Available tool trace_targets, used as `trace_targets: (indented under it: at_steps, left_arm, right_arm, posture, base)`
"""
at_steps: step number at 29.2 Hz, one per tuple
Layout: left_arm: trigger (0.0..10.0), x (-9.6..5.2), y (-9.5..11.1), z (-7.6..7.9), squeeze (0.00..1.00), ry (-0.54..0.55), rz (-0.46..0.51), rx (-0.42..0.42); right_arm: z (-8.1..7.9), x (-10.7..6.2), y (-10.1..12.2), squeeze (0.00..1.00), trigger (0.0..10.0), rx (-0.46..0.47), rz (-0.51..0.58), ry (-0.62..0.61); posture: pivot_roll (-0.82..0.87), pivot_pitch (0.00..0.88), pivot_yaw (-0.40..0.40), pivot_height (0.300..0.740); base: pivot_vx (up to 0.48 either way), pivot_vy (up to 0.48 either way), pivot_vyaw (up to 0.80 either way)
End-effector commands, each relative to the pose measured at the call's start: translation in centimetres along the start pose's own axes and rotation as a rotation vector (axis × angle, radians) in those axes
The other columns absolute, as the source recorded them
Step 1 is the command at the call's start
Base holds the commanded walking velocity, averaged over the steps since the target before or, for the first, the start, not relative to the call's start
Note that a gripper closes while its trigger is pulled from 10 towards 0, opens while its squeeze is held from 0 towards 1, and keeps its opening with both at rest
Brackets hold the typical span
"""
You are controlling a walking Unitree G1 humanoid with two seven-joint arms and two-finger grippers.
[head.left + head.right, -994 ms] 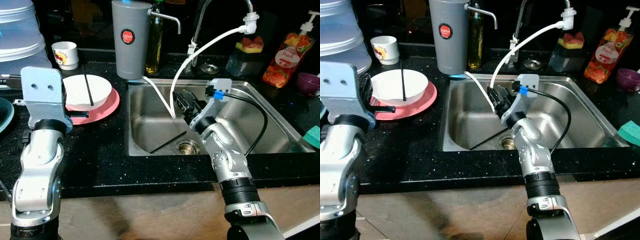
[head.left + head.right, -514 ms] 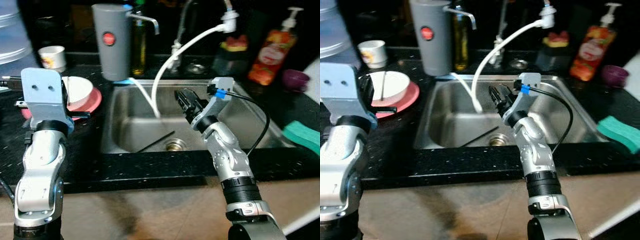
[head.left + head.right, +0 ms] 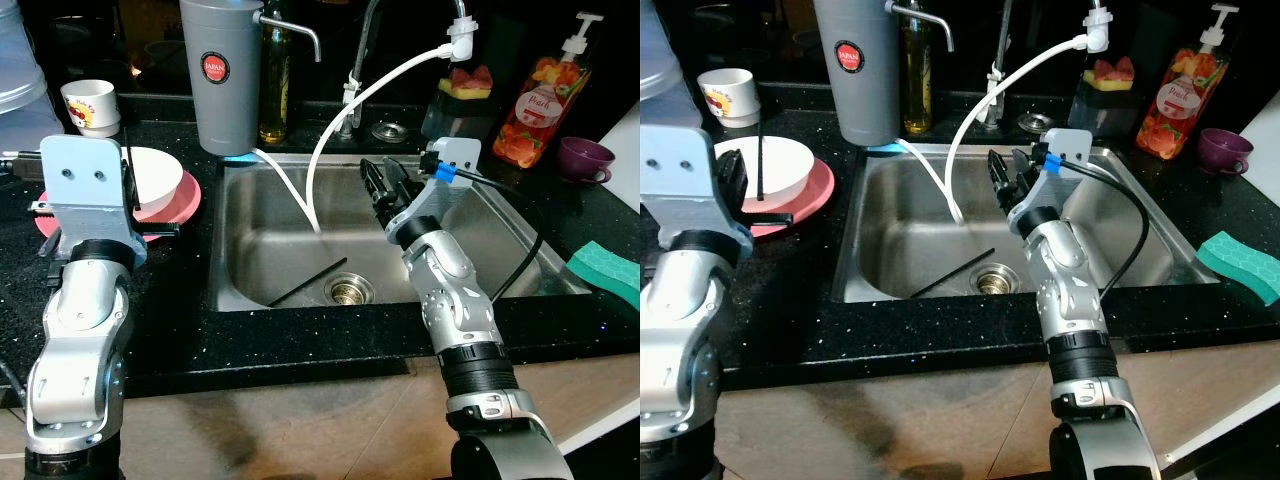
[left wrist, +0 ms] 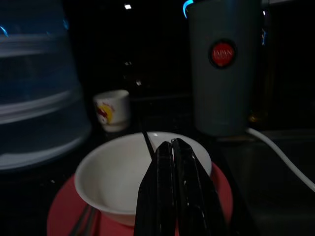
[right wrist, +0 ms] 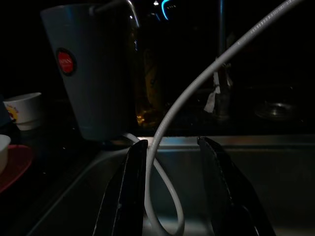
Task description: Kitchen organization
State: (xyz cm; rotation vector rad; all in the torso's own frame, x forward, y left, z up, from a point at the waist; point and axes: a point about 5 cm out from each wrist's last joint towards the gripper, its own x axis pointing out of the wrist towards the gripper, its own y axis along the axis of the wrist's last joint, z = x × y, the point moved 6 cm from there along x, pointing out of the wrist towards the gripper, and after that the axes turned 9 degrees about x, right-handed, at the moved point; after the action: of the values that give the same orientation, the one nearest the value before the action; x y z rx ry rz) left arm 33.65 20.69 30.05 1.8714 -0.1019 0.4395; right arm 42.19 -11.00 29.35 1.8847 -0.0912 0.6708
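my left gripper (image 4: 172, 147) is pressed closed on nothing, hovering just short of the white bowl (image 3: 765, 165) — bowl sits on the pink plate (image 3: 805, 205) at the counter's left, one black chopstick (image 3: 759, 158) resting in it. another chopstick (image 3: 307, 283) lies on the sink (image 3: 240, 270) floor beside the drain. my right gripper (image 5: 172, 147) is parted and empty above the sink, white hose (image 5: 197, 88) just ahead.

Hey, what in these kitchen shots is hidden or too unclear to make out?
- Pink plate: near side hidden by the left arm, left eye view.
- Green sponge: cut off by the right edge.
- Cup print: too dark to read, left wrist view.
- White hose: lower end cut off, right wrist view.
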Motion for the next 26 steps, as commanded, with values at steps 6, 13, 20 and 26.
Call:
trace_targets:
  at_steps: [6,13,20,26]
  left_arm:
    - [10.0,0.0,0.2,0.5,0.0,-0.039,0.003,0.025]
    - [10.0,-0.1,-0.1,0.8,0.0,-0.064,-0.015,0.035]
    - [10.0,-0.1,-0.2,0.8,0.0,-0.066,-0.02,0.039]
    - [10.0,-0.1,-0.6,1.0,0.0,-0.072,-0.037,0.04]
  right_arm:
    - [0.8,0.0,0.3,0.0,10.0,-0.002,0.019,-0.033]
    - [0.9,0.1,0.1,0.0,10.0,0.008,0.019,-0.043]
    - [1.0,0.0,-0.1,0.0,10.0,0.011,0.014,-0.045]
    - [1.1,-0.3,-0.9,0.0,10.0,0.006,-0.019,-0.045]
  posture:
    - [0.02,0.061,-0.062,0.74]
    - [0.02,0.062,-0.058,0.74]
    - [0.02,0.066,-0.056,0.74]
    - [0.02,0.067,-0.053,0.74]
  base:
    - [0.0,0.08,0.0]
    - [0.0,0.0,0.0]
    - [0.0,0.0,0.0]
    - [0.0,0.0,0.0]
